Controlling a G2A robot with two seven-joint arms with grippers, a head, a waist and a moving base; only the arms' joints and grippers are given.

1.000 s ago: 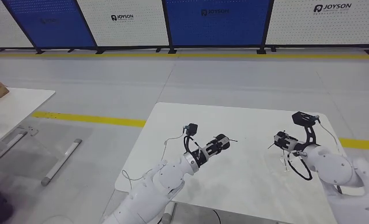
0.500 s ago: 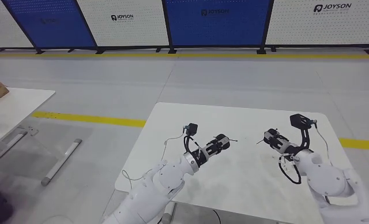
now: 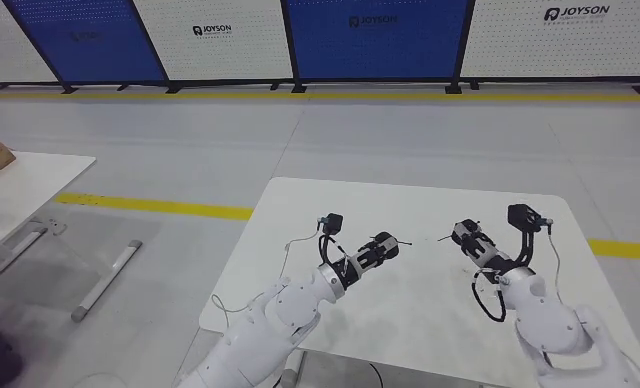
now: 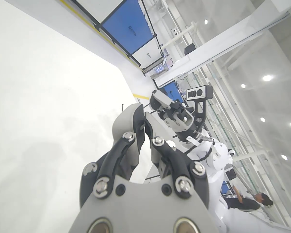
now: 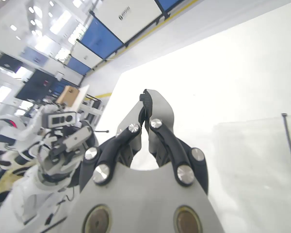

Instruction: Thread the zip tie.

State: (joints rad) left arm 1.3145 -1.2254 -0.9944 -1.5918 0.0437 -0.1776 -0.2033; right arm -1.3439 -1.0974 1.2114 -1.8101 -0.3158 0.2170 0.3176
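Evidently nothing is threaded yet: the left gripper (image 4: 143,116) is pinched shut on the zip tie (image 4: 122,106) above the desk (image 4: 51,86); farther off, the right gripper (image 3: 460,233), likewise closed on a thin black strip (image 3: 446,237), faces it, tips apart.

White arms (image 3: 290,308), black cables (image 3: 325,250), grey jaws, silver screws (image 5: 101,170).

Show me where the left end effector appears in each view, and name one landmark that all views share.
Top view: left end effector over the middle of the white table, facing the right end effector.
Left wrist view: the near one, shut.
Right wrist view: the far one, a thin black zip tie sticking out of it.
Shared landmark: that table.
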